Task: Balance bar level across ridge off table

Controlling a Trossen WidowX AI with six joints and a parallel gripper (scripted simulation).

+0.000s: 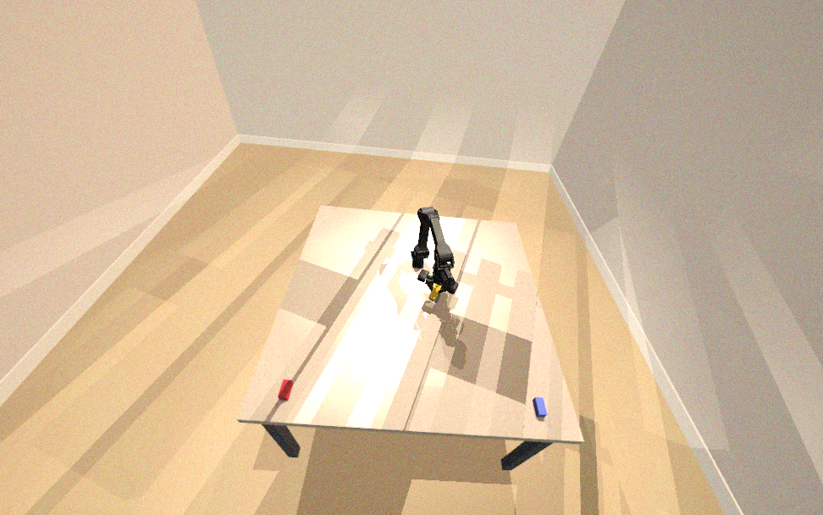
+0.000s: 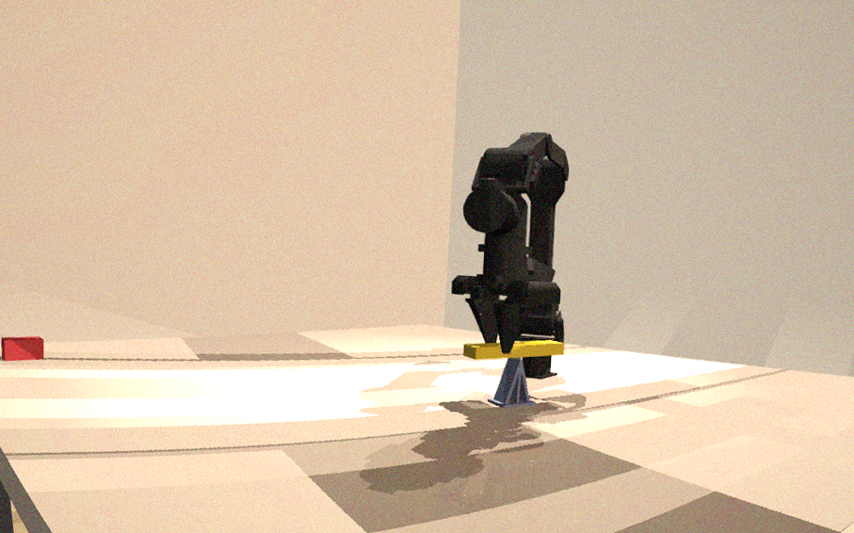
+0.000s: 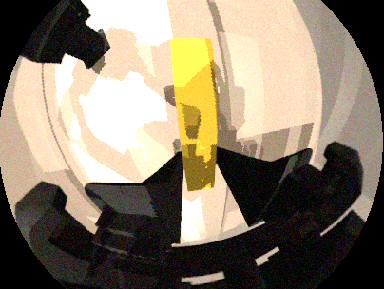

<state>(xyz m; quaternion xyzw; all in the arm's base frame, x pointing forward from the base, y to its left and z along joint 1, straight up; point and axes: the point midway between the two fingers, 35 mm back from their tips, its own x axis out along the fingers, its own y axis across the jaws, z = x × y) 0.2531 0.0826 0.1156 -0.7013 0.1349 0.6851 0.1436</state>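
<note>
The yellow bar (image 1: 434,293) (image 2: 535,349) (image 3: 194,71) lies across the top of the blue ridge (image 2: 512,385), clear of the table (image 1: 364,376) (image 2: 228,498). It looks about level, with an end out past each side of the ridge. My gripper (image 2: 497,346) (image 3: 200,151) points down with one finger on each side of the bar, left of the ridge top in the exterior view. The fingers stand slightly open, very close to the bar's sides; any gap is too thin to make out. The bar hides the ridge in the wrist view.
A red block (image 1: 285,390) (image 2: 22,348) lies near the table's front left corner, and a blue block (image 1: 539,407) near its front right corner. The arm's base (image 1: 417,259) (image 2: 539,367) stands behind the ridge.
</note>
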